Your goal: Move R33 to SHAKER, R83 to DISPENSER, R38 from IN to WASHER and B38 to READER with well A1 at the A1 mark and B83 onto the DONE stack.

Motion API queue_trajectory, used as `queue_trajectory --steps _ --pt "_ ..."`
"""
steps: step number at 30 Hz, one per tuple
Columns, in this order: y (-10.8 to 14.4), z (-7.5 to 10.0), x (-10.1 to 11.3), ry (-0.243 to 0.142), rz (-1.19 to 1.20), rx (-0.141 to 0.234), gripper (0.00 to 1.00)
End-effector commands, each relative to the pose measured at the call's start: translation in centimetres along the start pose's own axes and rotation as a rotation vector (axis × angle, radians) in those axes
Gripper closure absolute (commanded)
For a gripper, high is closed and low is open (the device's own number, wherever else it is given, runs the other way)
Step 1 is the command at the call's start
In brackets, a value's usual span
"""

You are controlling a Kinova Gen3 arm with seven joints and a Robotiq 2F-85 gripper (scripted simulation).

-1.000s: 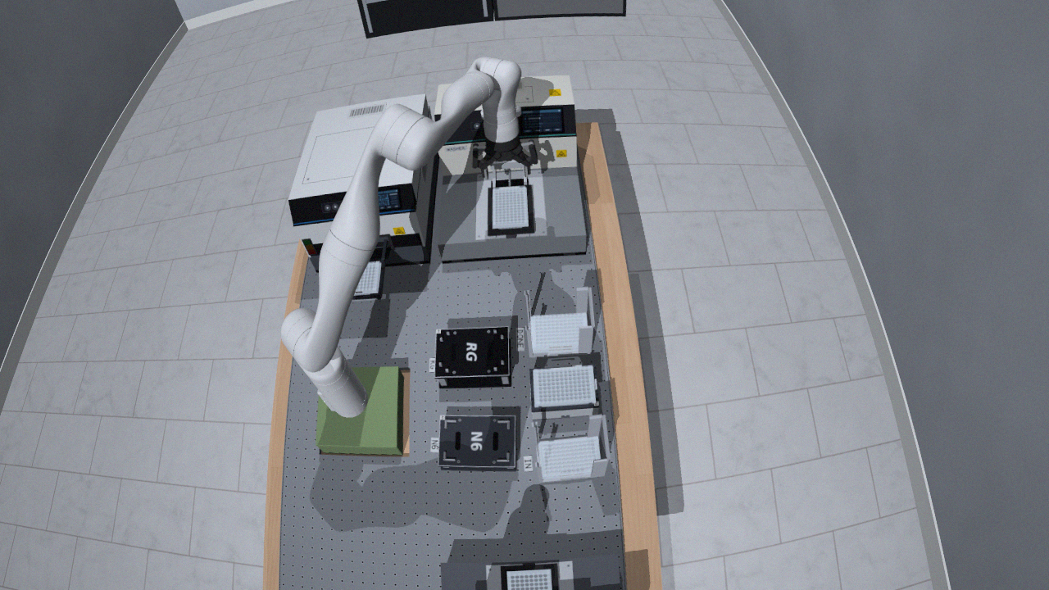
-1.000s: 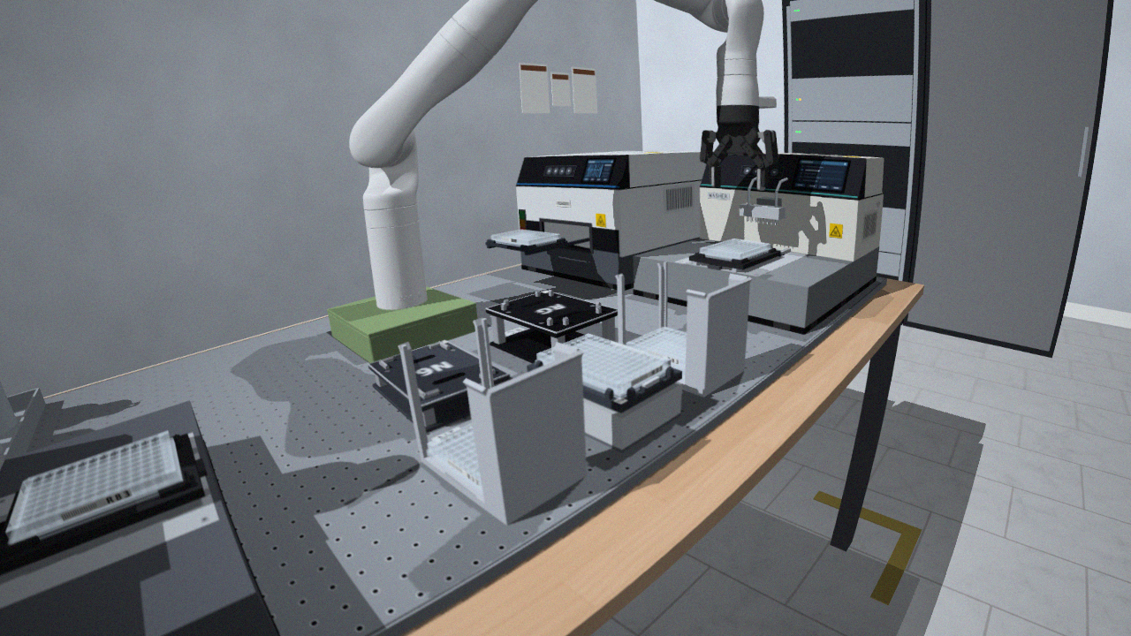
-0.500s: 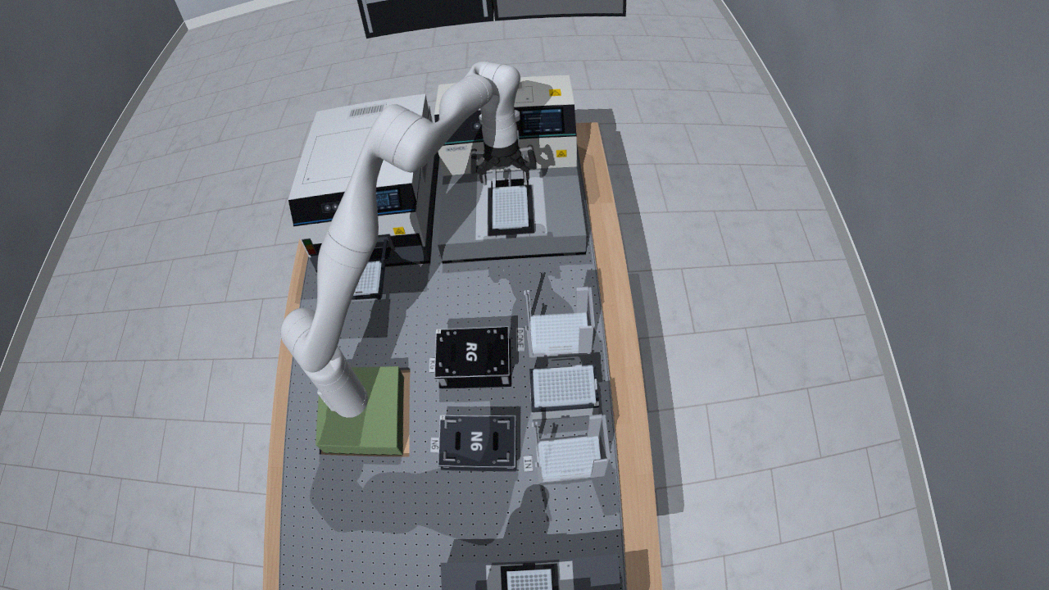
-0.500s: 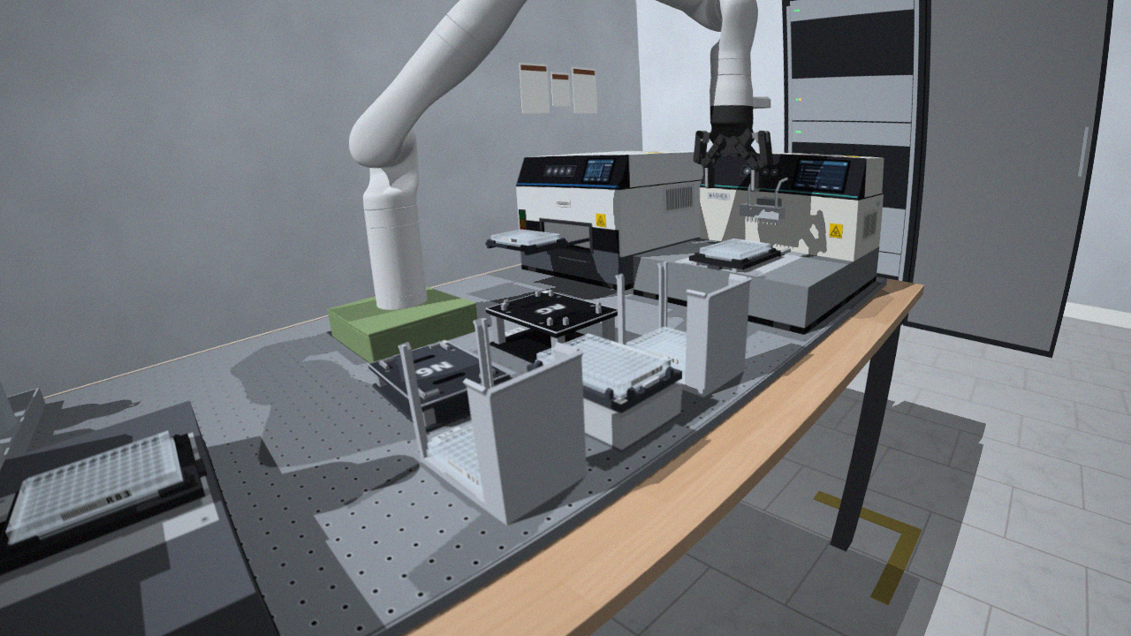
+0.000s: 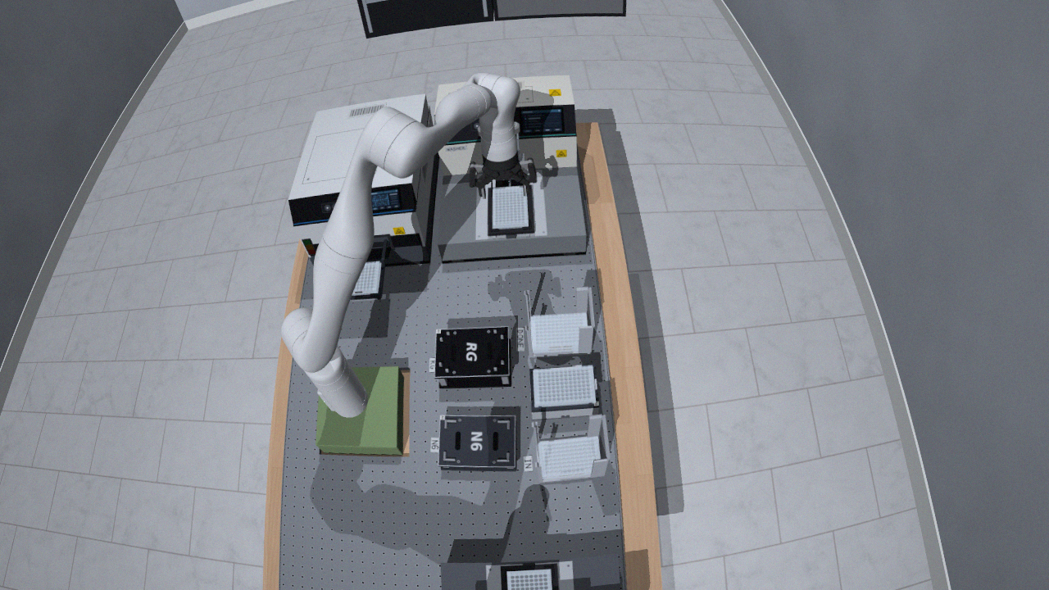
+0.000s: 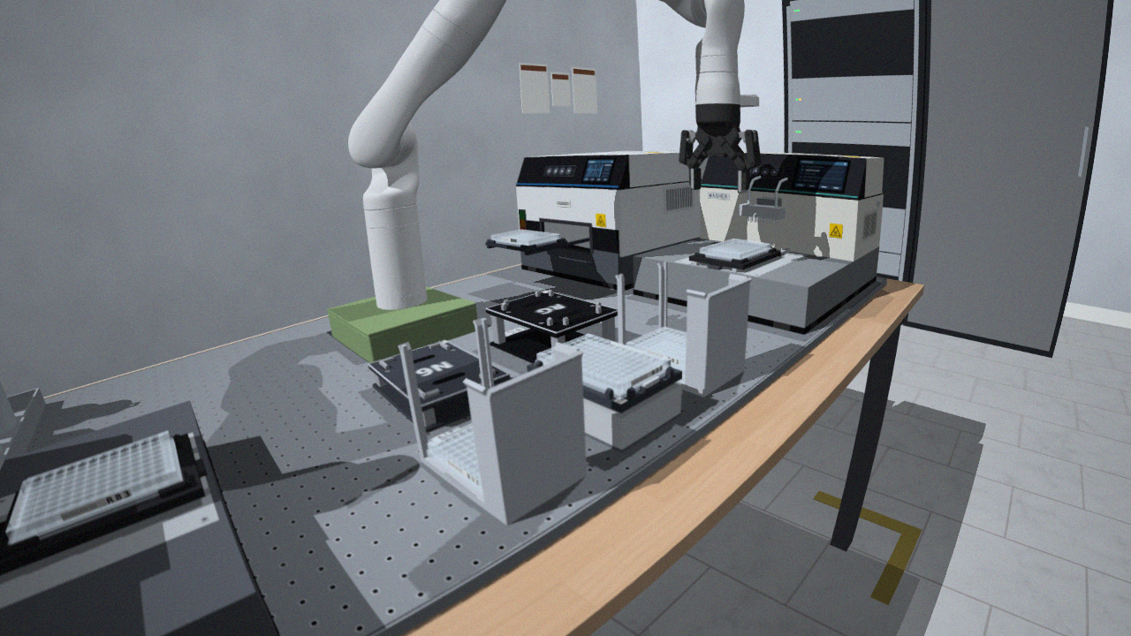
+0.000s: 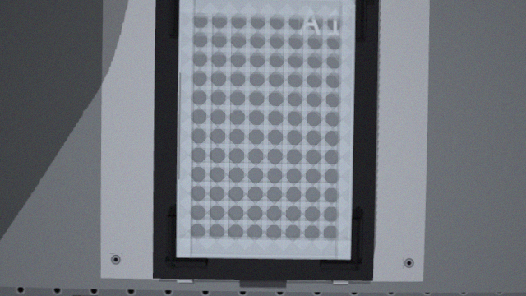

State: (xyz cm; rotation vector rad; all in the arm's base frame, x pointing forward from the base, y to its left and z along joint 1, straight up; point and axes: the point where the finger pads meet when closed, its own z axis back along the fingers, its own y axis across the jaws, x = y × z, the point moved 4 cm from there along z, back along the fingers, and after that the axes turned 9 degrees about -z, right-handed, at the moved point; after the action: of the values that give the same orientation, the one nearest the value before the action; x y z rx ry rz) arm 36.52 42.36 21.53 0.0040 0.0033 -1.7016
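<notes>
My gripper [image 5: 503, 179] [image 6: 719, 162] is open and empty. It hangs well above the WASHER deck, over the far end of a clear well plate [image 5: 510, 207] [image 6: 735, 249] [image 7: 263, 131]. That plate sits flat in the black nest [image 7: 164, 144], with the A1 mark [image 7: 320, 25] showing through one far corner; its label does not show. Another plate [image 5: 366, 279] [image 6: 521, 237] lies on the READER tray, one [image 5: 563, 386] [image 6: 625, 363] on the SHAKER, and one [image 5: 528, 579] [image 6: 94, 478] on the DISPENSER, its label reading like R83. My fingers do not show in the wrist view.
The DONE rack [image 5: 590, 315] [image 6: 716, 332] and the IN rack [image 5: 602, 440] [image 6: 529, 435] stand either side of the SHAKER, each with a plate inside. Nests RG [image 5: 471, 351] [image 6: 550, 310] and N6 [image 5: 476, 440] [image 6: 433, 377] carry no plate. The washer's head [image 6: 761, 207] juts out just behind the plate.
</notes>
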Motion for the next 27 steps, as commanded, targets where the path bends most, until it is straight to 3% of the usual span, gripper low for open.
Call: queue_trajectory --steps 1,27 --pt "0.3 0.5 1.3 0.011 0.002 0.001 0.0" --pt "1.2 0.5 8.7 0.01 0.001 0.002 0.0"
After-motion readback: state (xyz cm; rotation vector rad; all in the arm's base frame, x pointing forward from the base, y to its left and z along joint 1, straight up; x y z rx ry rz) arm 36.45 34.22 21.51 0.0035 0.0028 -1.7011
